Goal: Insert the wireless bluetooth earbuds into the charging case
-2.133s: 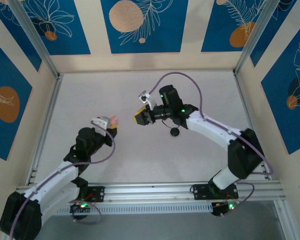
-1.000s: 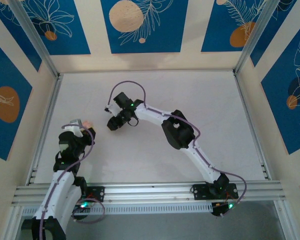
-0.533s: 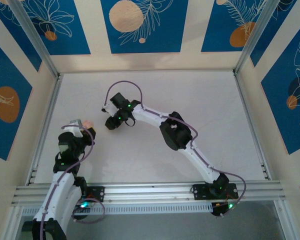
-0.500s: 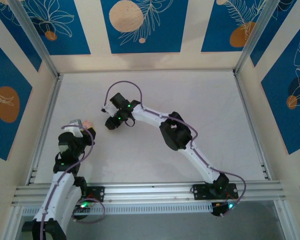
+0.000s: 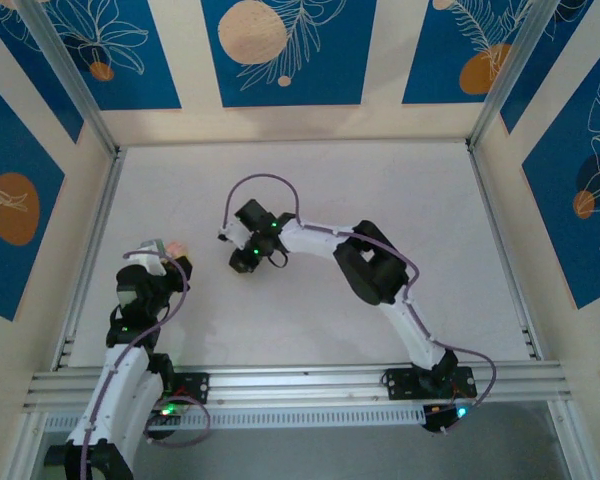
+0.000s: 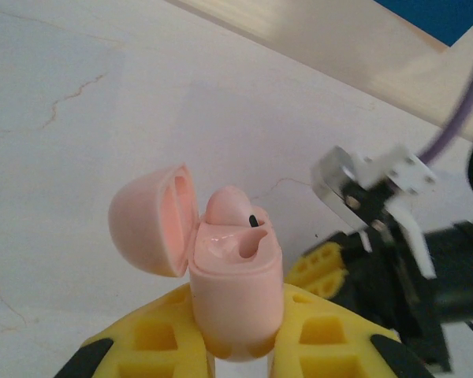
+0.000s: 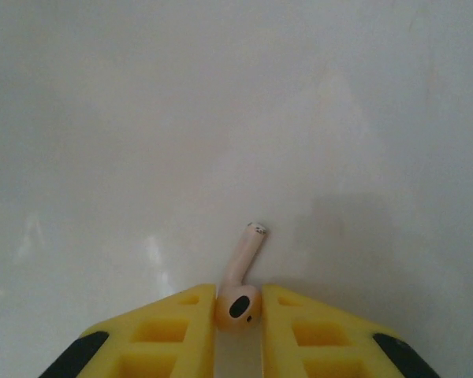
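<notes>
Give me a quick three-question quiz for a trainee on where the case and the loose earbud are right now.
1. True or false: the lid of the case is shut.
2. What sits between the fingers of the right gripper? A: a coin. B: a pale earbud. C: a screw.
3. Which gripper holds the case?

Key
1. False: the lid is swung open.
2. B: the earbud's head is between the fingers and its stem points away from them.
3. The left gripper.
</notes>
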Tool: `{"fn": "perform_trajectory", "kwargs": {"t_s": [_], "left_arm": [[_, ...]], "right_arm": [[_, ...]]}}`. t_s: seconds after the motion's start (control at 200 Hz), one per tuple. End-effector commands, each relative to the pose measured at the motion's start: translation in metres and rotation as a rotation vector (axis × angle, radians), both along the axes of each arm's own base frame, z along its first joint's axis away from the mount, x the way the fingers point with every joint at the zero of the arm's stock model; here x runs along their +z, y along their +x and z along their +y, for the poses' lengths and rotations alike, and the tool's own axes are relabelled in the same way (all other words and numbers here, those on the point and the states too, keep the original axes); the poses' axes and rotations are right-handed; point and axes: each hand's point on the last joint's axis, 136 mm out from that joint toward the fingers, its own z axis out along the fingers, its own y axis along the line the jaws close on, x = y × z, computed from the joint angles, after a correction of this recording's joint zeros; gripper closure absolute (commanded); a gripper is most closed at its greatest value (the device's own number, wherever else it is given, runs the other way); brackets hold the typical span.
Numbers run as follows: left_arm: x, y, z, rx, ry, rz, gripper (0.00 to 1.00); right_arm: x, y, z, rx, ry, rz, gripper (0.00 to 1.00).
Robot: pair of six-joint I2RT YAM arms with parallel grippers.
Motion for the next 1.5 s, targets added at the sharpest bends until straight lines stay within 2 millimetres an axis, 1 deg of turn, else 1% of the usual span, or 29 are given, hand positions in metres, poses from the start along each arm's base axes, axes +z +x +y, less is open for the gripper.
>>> {"fn": "perform_trajectory", "kwargs": {"t_s": [0.0, 0.01, 0.02, 0.03, 0.05, 0.14, 0.27, 0.33, 0.385, 0.44, 0.535, 0.59, 0.645, 0.66, 0.685, 0.71, 0.715, 0.78, 0.825, 0.945, 1.045, 1.2, 1.495], "left_arm": [[0.007, 0.0, -0.002, -0.022, 0.0, -0.023, 0.86], [0.007, 0.0, -0.002, -0.023, 0.001, -0.024, 0.86], [0.007, 0.0, -0.002, -0.023, 0.0, -0.023, 0.86], [0.007, 0.0, -0.002, -0.024, 0.0, -0.022, 0.86], [0.007, 0.0, -0.002, -0.025, 0.001, -0.024, 0.86], [0.008, 0.0, -0.003, -0.03, -0.003, -0.027, 0.86], [0.009, 0.001, -0.005, -0.037, -0.008, -0.033, 0.86], [0.01, 0.001, -0.005, -0.038, -0.008, -0.035, 0.86], [0.01, 0.002, -0.005, -0.04, -0.009, -0.034, 0.86], [0.011, 0.002, -0.005, -0.042, -0.008, -0.036, 0.86], [0.012, 0.003, -0.006, -0.046, -0.008, -0.036, 0.87], [0.013, 0.003, -0.006, -0.048, -0.009, -0.039, 0.86], [0.013, 0.003, -0.006, -0.05, -0.009, -0.039, 0.86], [0.013, 0.003, -0.007, -0.05, -0.008, -0.039, 0.87], [0.014, 0.003, -0.006, -0.049, -0.006, -0.04, 0.87], [0.014, 0.003, -0.006, -0.051, -0.005, -0.038, 0.87], [0.014, 0.003, -0.006, -0.05, -0.005, -0.038, 0.87], [0.016, 0.003, -0.006, -0.052, 0.002, -0.04, 0.87], [0.018, 0.002, -0.006, -0.054, 0.007, -0.042, 0.87], [0.02, 0.002, -0.006, -0.058, 0.014, -0.043, 0.86], [0.02, 0.003, -0.007, -0.062, 0.01, -0.043, 0.87], [0.017, 0.002, -0.008, -0.062, 0.006, -0.034, 0.87], [0.021, 0.003, -0.008, -0.063, 0.002, -0.045, 0.86]], "right_arm": [[0.007, -0.014, -0.031, 0.019, -0.02, 0.025, 0.81], [0.006, -0.015, -0.037, 0.015, -0.028, 0.028, 0.81], [0.006, -0.015, -0.037, 0.015, -0.028, 0.028, 0.81], [0.004, -0.017, -0.043, 0.013, -0.039, 0.035, 0.81], [0.004, -0.019, -0.047, 0.011, -0.046, 0.04, 0.81], [-0.006, -0.03, -0.082, -0.025, -0.103, 0.087, 0.81], [-0.016, -0.038, -0.126, -0.1, -0.18, 0.12, 0.8], [-0.017, -0.042, -0.139, -0.126, -0.193, 0.134, 0.78], [-0.014, -0.044, -0.146, -0.138, -0.191, 0.144, 0.75], [-0.008, -0.045, -0.147, -0.141, -0.176, 0.147, 0.71], [0.018, -0.043, -0.135, -0.138, -0.101, 0.136, 0.65], [0.034, -0.037, -0.127, -0.147, -0.053, 0.129, 0.64], [0.045, -0.032, -0.121, -0.168, -0.029, 0.13, 0.63], [0.05, -0.028, -0.119, -0.183, -0.022, 0.129, 0.63], [0.051, -0.026, -0.119, -0.198, -0.024, 0.139, 0.63], [0.055, -0.022, -0.117, -0.218, -0.025, 0.152, 0.63], [0.058, -0.02, -0.116, -0.22, -0.019, 0.149, 0.63], [0.06, -0.017, -0.115, -0.256, -0.038, 0.181, 0.63], [0.06, -0.014, -0.115, -0.286, -0.061, 0.201, 0.63], [0.053, -0.014, -0.118, -0.333, -0.131, 0.271, 0.63], [0.047, -0.014, -0.117, -0.348, -0.16, 0.304, 0.64], [0.038, -0.013, -0.112, -0.346, -0.177, 0.343, 0.65], [0.015, -0.015, -0.103, -0.323, -0.195, 0.399, 0.67]]}}
